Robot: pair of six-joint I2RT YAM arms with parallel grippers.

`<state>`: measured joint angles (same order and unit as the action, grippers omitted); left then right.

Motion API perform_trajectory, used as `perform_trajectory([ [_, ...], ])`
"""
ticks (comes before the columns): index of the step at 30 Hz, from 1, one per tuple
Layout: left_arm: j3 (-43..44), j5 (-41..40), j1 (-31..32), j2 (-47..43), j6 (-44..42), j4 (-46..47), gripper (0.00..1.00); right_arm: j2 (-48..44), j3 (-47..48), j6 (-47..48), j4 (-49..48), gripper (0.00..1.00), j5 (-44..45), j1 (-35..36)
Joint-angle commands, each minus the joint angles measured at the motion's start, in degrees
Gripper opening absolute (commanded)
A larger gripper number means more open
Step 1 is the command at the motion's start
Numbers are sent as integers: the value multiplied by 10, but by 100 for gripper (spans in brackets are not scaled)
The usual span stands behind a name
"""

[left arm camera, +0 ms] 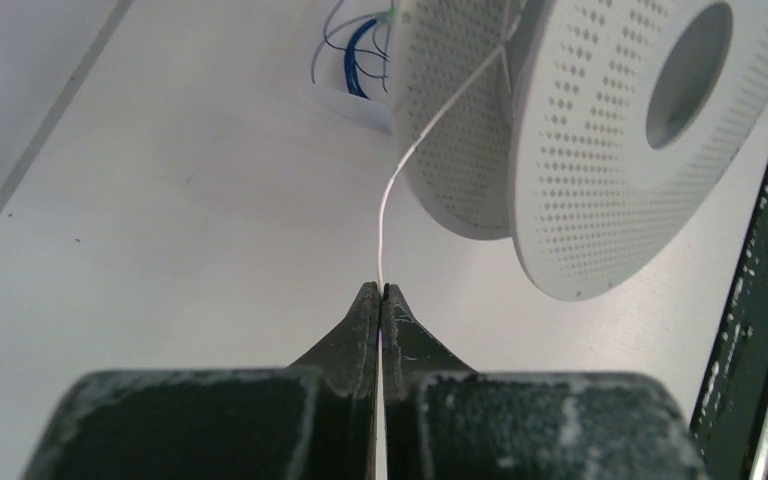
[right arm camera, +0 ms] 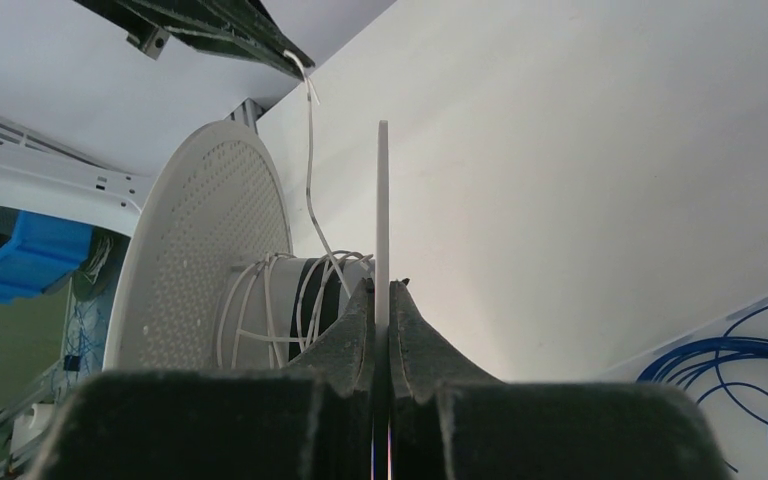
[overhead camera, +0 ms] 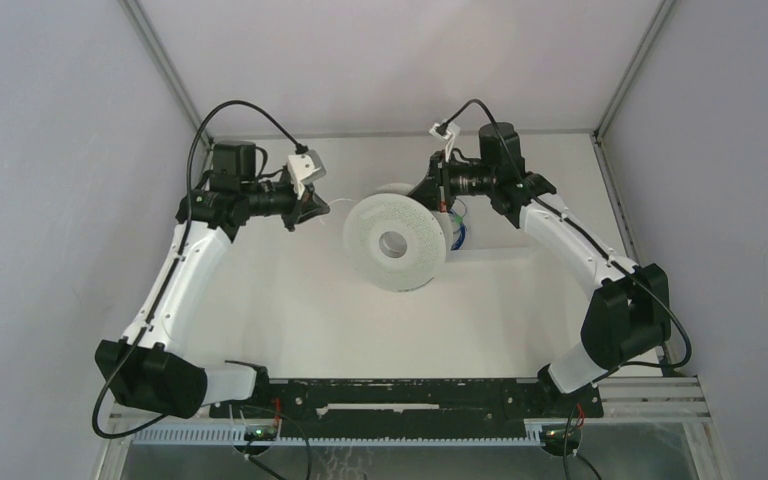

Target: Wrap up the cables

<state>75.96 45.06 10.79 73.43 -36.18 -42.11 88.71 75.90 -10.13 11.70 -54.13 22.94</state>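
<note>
Left pincer pinches cable stretched toward the spool; right pincer clamps its flange.

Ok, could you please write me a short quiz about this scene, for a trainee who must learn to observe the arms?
1. True or false: the left jaws are shut on the thin white cable.
2. What do the right jaws grip? A) one flat side disc of the spool; B) the cable; C) nothing.
3. Fill in: some cable is already wound around the spool's ____.

Key: 1 true; 2 A; 3 core.
</note>
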Motion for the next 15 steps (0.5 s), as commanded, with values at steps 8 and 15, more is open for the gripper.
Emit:
perform_trajectory([
  [8, -27, 46, -4, -19, -139, -123, 0, -24, 27, -67, -72, 0, -16, -13],
  [15, -42, 109, -4, -1, -71, -49, 0, -10, 26, -120, -110, 0, -45, -14],
])
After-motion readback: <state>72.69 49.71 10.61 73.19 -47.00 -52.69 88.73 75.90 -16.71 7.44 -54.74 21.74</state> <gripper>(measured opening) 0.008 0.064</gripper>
